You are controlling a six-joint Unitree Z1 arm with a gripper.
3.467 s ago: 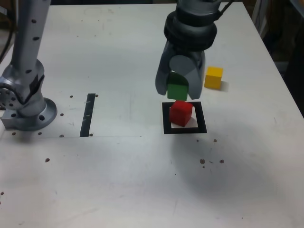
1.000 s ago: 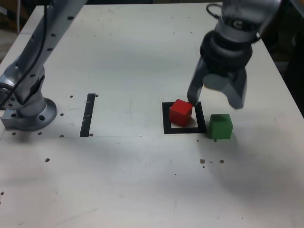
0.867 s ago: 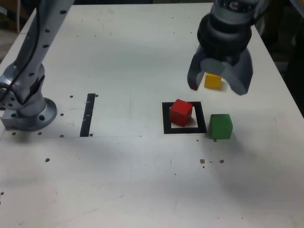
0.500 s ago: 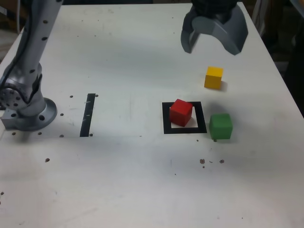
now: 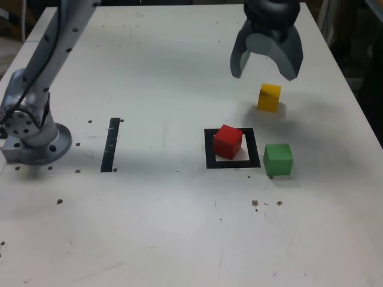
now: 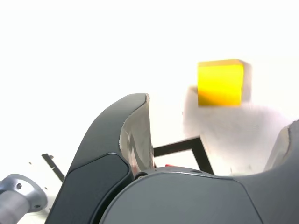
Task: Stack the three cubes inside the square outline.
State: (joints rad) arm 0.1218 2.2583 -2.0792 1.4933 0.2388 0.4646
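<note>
The red cube [image 5: 228, 141] sits inside the square outline [image 5: 209, 156], turned slightly askew. Just off the outline, on the exterior view's right, the green cube [image 5: 278, 159] rests on the table. Further back stands the yellow cube [image 5: 269, 97], also in the wrist view as the yellow cube [image 6: 220, 82]. My gripper [image 5: 264, 73] hangs open and empty above the table, roughly over the yellow cube. The wrist view shows both dark fingers [image 6: 135, 135], a corner of the square outline [image 6: 187, 145] and a sliver of the red cube [image 6: 168, 165].
A narrow black strip [image 5: 111, 144] lies on the white table on the exterior view's left. The arm's grey base [image 5: 33, 134] stands at the left edge. Small dark specks [image 5: 263, 203] dot the tabletop.
The green cube, held above the red cube earlier, now lies on the table beside the outline. My gripper opened, rose to the back of the table, then came down nearer the yellow cube.
</note>
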